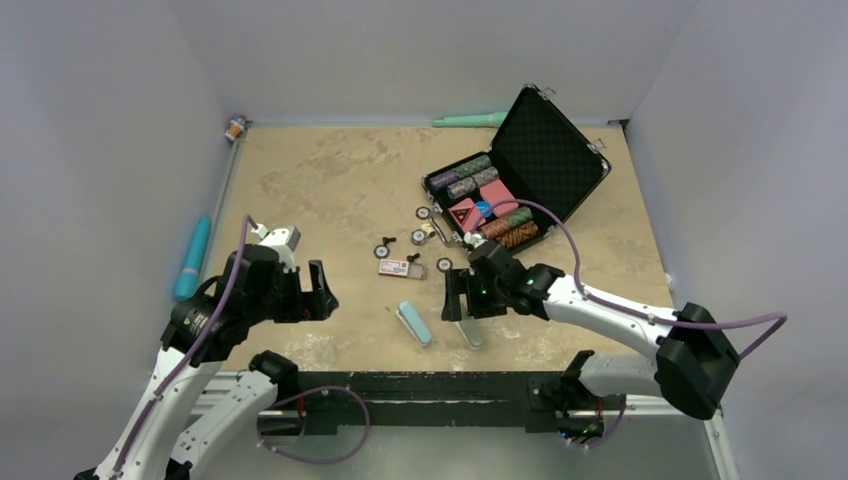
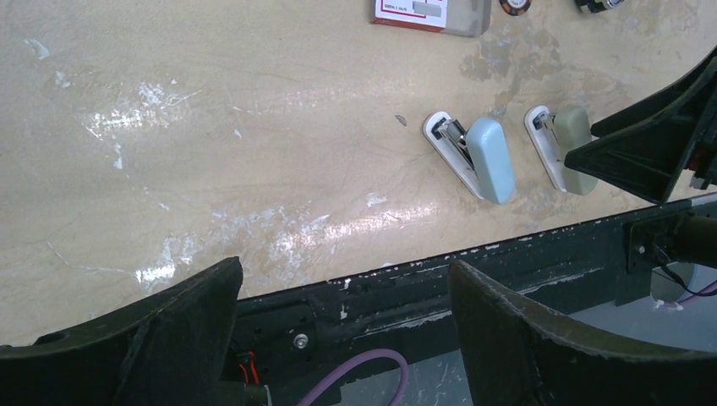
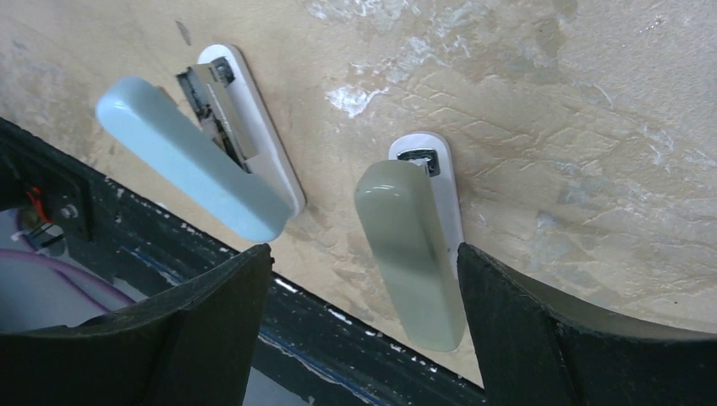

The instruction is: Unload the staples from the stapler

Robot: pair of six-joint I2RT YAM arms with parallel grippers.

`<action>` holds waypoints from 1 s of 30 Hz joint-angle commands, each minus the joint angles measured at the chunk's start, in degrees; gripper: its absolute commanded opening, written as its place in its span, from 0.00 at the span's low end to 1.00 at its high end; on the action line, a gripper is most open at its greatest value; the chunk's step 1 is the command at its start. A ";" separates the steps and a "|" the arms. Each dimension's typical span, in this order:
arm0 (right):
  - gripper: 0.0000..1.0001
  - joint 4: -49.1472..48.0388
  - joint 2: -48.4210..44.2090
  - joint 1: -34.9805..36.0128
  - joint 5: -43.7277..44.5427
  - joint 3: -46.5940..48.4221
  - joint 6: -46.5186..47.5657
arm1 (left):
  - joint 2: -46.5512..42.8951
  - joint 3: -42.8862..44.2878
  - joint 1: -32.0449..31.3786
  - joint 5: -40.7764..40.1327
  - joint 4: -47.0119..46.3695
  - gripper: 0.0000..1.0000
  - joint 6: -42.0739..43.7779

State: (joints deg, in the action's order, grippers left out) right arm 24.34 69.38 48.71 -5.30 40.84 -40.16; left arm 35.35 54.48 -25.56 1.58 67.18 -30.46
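The light-blue stapler (image 1: 414, 322) lies on the table near the front edge, its top lifted a little over a pale metal channel (image 3: 211, 97). It also shows in the left wrist view (image 2: 490, 158) and the right wrist view (image 3: 190, 169). A second, grey-green stapler (image 1: 471, 331) lies just right of it. My right gripper (image 1: 465, 303) is open above the grey-green stapler (image 3: 410, 249), which sits between its fingers, nearer the right one, untouched. My left gripper (image 1: 317, 291) is open and empty, well left of both staplers.
An open black case (image 1: 540, 165) of poker chips stands at the back right. A small staple box (image 1: 400, 267) and loose chips lie mid-table. A teal tube (image 1: 193, 257) lies off the left edge. The black rail (image 2: 507, 271) runs along the front edge.
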 commanded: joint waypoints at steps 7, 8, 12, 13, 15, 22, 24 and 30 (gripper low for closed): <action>0.78 -1.23 5.19 0.30 2.81 1.26 0.61 | -0.18 -0.25 0.07 -1.17 -1.09 0.94 -0.69; 0.76 -1.01 5.89 0.33 3.19 1.55 0.75 | -0.26 -0.25 0.07 -1.19 -1.08 0.94 -0.73; 0.70 0.23 8.47 0.59 4.08 2.58 1.56 | -0.67 -0.21 0.12 -1.41 -1.12 0.94 -0.89; 0.69 0.56 9.02 0.67 4.33 2.78 1.64 | -0.60 -0.21 0.08 -1.41 -1.09 0.94 -0.89; 0.66 1.11 9.82 0.79 4.93 3.13 1.80 | -0.55 -0.24 0.07 -1.40 -1.02 0.94 -1.05; 0.40 2.10 10.11 1.00 4.61 3.70 2.07 | -1.16 -0.19 0.12 -2.73 -0.99 0.93 -1.29; 0.27 2.64 9.98 1.08 4.34 3.87 2.52 | -1.17 -0.22 0.10 -2.86 -1.00 0.93 -1.36; 0.00 5.63 8.44 1.16 3.52 5.97 3.73 | -1.08 -0.21 0.07 -3.07 -0.99 0.93 -1.51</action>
State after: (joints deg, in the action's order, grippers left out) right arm 27.46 79.99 49.50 -2.04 43.07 -37.65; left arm 34.52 54.48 -25.56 -0.49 67.18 -30.94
